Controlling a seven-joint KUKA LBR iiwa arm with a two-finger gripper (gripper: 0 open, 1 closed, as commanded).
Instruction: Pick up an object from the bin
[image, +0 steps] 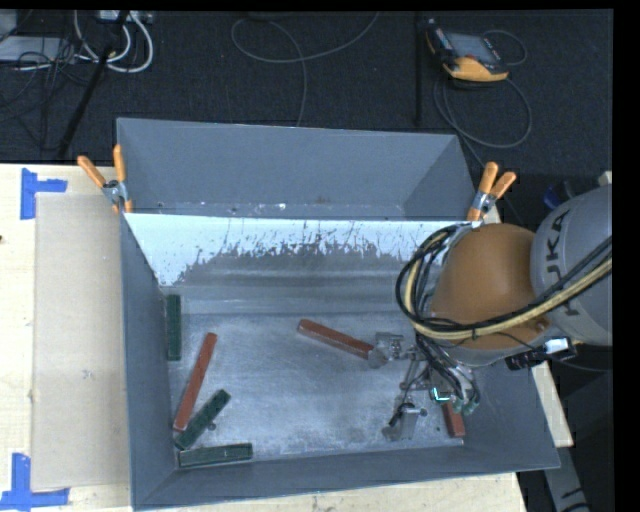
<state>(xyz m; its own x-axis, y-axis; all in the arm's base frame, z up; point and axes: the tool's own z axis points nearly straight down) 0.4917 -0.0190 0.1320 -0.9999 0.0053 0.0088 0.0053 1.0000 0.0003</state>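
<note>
Camera view looks down into the grey bin (300, 190); the arm comes in from the right, with its round orange cover (485, 275) and a loop of cables (420, 290) on it. The end effector (415, 400) is low down near the bin floor, by the right front corner; I cannot tell if it is spread or pressed together, because its metal parts look all jumbled from up here; nothing can be seen pinched in it.

A short red-brown stick (454, 421) lies just beside it on the right, partly hidden under the arm; a long red-brown stick (335, 340) lies in the middle of the floor, its right end near the end effector. Well apart, on the left, lie more sticks: an upright green stick (173, 326) along the left wall, a leaning red-brown stick (195, 381), a slanted green stick (206, 415) and a flat green stick (215, 455) by the front wall.

I think the job is only partway done; the end effector is down among the sticks, but every stick lies on the floor; gripping one and lifting it out is not yet done; which of the two near sticks it is after, I cannot tell.
</note>
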